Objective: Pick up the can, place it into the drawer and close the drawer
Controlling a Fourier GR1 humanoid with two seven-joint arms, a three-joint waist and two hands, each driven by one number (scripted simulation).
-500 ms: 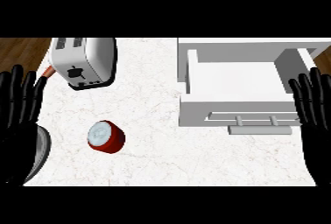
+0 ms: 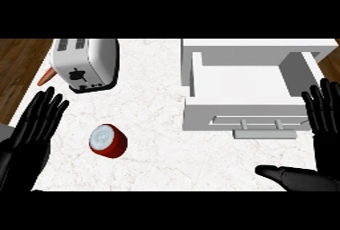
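A: Where's the can [image 2: 107, 141] sitting right now?

B: Lower left of the frame, on the white table [image 2: 153, 81], tilted so its pale lid faces up and to the left, red wall showing below. Nothing touches it.

A: And the hands?

B: The left robot hand [image 2: 38, 121] is at the left edge, fingers straight and spread, holding nothing, just beside the can but apart from it. The right robot hand [image 2: 323, 114] is at the right edge, also flat and empty, next to the open drawer [image 2: 242, 85] in the upper right of the frame.

A: How would you expect the can to handle?

B: I'd judge it stiff and fairly light, with a smooth round wall that could slip or roll if nudged sideways. Best taken across the red wall, fingers one side and thumb opposite, rather than by the lid.

A: Anything nearby to mind?

B: The toaster [image 2: 85, 63] stands in the upper left, well clear. The drawer's handle [image 2: 264, 133] faces the lower edge, ready for pushing shut later.
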